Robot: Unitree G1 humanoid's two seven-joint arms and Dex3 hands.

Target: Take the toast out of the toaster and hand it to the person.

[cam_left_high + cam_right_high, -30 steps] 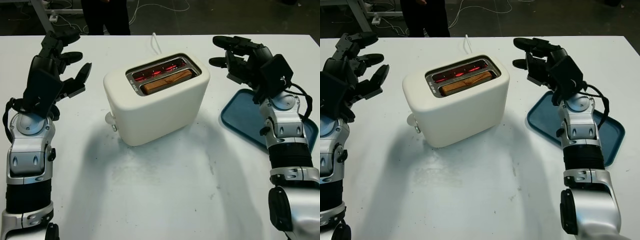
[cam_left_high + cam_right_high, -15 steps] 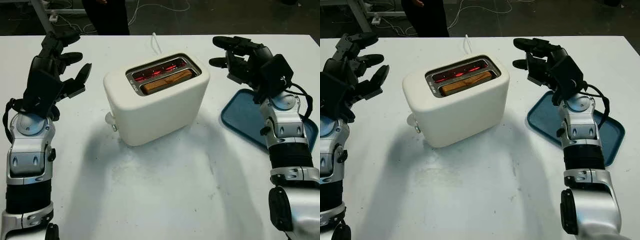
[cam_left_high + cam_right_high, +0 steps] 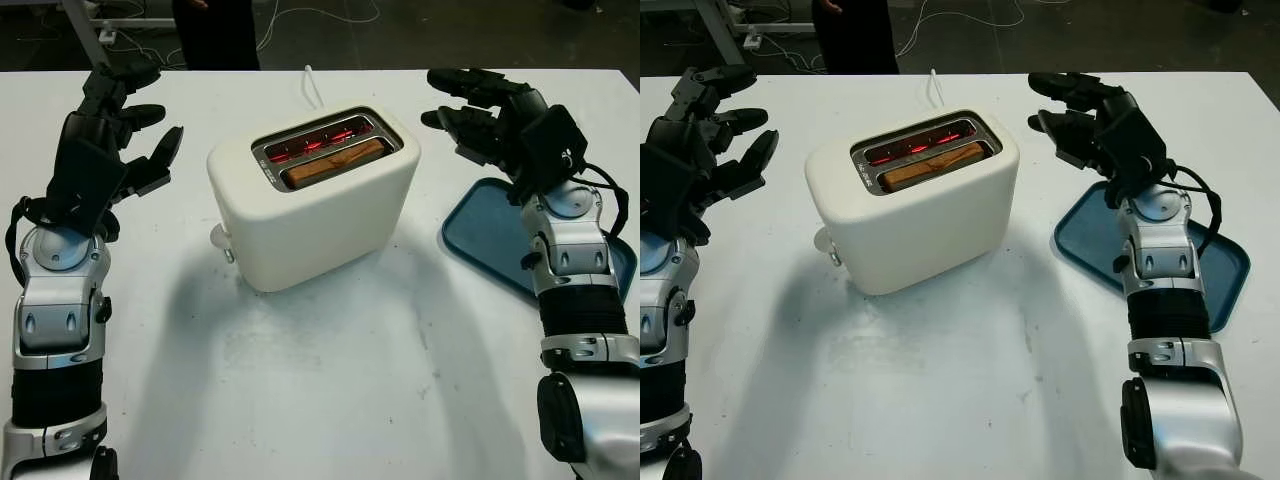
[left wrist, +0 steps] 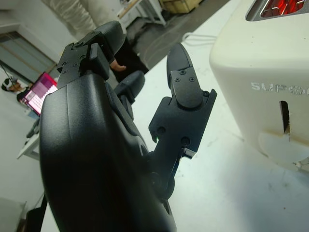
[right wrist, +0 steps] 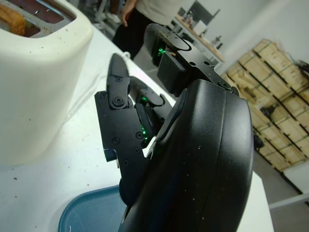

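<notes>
A cream two-slot toaster [image 3: 312, 205] stands at the middle of the white table [image 3: 320, 380]. Its far slot glows red, and a brown slice of toast [image 3: 335, 164] sits low in the near slot. My left hand [image 3: 115, 125] hovers open to the left of the toaster, a hand's width away from it. My right hand [image 3: 478, 105] is open and raised to the right of the toaster's top, above the far corner of the blue tray [image 3: 580, 250]. A person in dark trousers [image 3: 215, 30] stands beyond the table's far edge.
The blue tray lies flat at the right, under my right forearm. A white cord [image 3: 312, 85] runs from the toaster's back toward the far edge. Cables and a metal frame leg [image 3: 85, 30] lie on the dark floor beyond the table.
My right hand has turned slightly at the wrist and shifted a little to the right. The person's legs have moved a bit. The left hand and the toaster stay as they were.
</notes>
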